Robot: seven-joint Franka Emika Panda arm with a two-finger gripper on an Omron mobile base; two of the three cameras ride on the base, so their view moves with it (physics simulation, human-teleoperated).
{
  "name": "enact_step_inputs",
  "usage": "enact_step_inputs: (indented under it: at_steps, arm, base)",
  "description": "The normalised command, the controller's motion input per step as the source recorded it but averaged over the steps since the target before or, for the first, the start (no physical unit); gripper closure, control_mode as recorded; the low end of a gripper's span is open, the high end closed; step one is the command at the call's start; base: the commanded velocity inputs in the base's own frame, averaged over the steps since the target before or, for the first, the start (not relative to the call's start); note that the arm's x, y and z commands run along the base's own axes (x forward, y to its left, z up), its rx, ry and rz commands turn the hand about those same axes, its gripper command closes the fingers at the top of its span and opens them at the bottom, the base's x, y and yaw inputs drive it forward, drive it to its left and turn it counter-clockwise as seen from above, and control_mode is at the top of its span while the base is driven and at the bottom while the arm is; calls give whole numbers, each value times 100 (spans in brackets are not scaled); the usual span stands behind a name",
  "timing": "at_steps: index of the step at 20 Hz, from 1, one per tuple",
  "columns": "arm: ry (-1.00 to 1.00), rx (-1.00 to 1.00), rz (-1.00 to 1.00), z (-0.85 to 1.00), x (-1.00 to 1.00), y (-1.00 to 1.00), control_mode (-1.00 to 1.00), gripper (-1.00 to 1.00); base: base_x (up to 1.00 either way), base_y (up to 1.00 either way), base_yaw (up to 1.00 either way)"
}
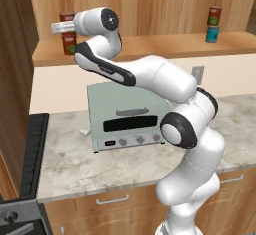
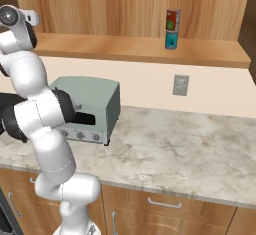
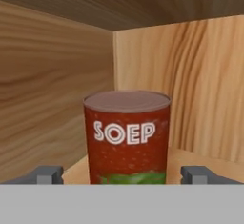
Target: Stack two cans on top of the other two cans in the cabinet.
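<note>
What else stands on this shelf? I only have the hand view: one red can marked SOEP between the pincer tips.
Observer: At the right end of the cabinet shelf, a right-hand red can stands on a teal-blue can.
Operator: Is my can on the board or on another can?
Observer: The left base view shows an upper red can above a lower red can at the left end. The arm crosses where they meet, so I cannot confirm contact.
Operator: Anything under the shelf?
Observer: A grey-green toaster oven sits on the counter below.
</note>
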Motion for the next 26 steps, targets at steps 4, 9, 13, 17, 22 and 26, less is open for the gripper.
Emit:
enact_step_inputs:
  at_steps: [4, 9, 13, 17, 22, 26]
  arm:
    - [0, 1, 0, -14, -38, -24, -100, -100]
    - [0, 2, 0, -15, -38, -33, -100, -100]
    - [0, 1, -2, -3, -48, -56, -100, -100]
    - [1, 1, -5, 0, -61, -59, -100, -100]
    - [17, 2, -6, 0, -65, -62, -100, -100]
    - [19, 0, -12, -1, -75, -40, -100, -100]
  base:
    - [0, 0, 0]
    - [0, 0, 0]
    - [0, 0, 0]
    - [0, 0, 0]
    - [0, 0, 0]
    - [0, 0, 0]
